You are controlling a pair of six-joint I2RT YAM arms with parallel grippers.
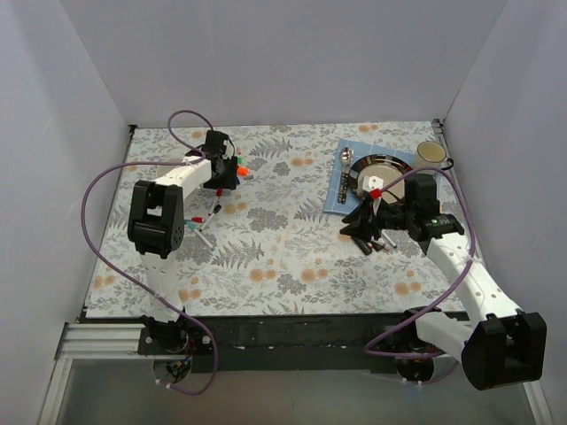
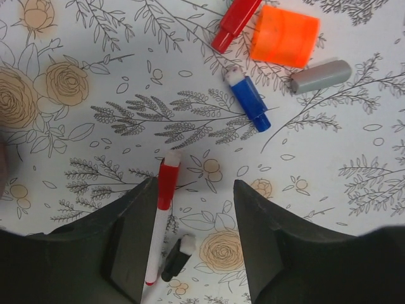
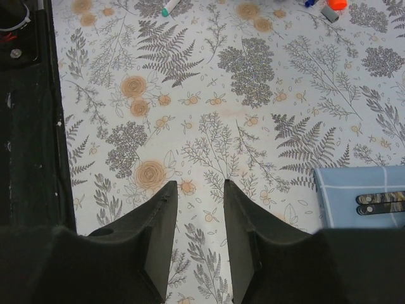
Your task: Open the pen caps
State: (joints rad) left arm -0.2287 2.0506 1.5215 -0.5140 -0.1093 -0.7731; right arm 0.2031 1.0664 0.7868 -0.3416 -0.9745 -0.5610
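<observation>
Floral-patterned worktop [image 1: 292, 257] carried the pens. I found the left claw [image 2: 193, 190] spread and empty above a white pen [image 2: 156, 237], its red cap [image 2: 167, 189] on. The pen's long axis ran nearly along the fingers, hard by the left one, cap end pointing away. The right claw [image 3: 199, 187] stood parted, empty and well apart, so I judged the left arm nearer.

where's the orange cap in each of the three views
Top external: orange cap lies up and left of centre, beside the left arm's tip.
Left wrist: near the top right, with a grey cap just below and right of it.
Right wrist: at the top edge, far right, partly cut off.
Shared landmark: the floral cloth in all three views; the grey cap sits next to the orange one in both wrist views.
</observation>
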